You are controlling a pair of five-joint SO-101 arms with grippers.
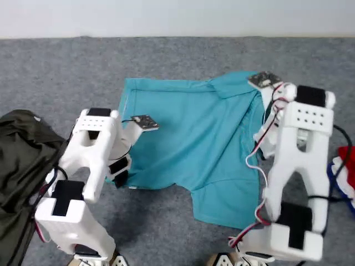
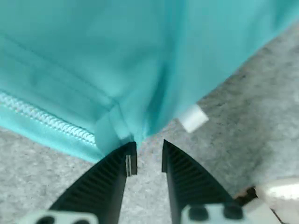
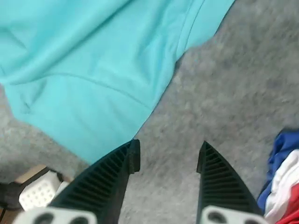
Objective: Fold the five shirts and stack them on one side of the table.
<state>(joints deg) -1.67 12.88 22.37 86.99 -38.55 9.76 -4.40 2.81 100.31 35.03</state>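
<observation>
Teal shirt (image 2: 93, 56) corner at left jaws

The teal shirt (image 1: 188, 138) is partly covered by both arms in the high view, and ahead of the left gripper (image 2: 148, 156) it is cut off by the frame. A small white tab (image 2: 192, 117) just beyond that gripper's fingertips is too blurred to be identified. Beside the right gripper (image 3: 168, 156), a red, white and blue garment (image 3: 285, 182) is cropped at the edge. A dark olive garment (image 1: 22, 160), outward of the left gripper, is likewise cropped.
</observation>
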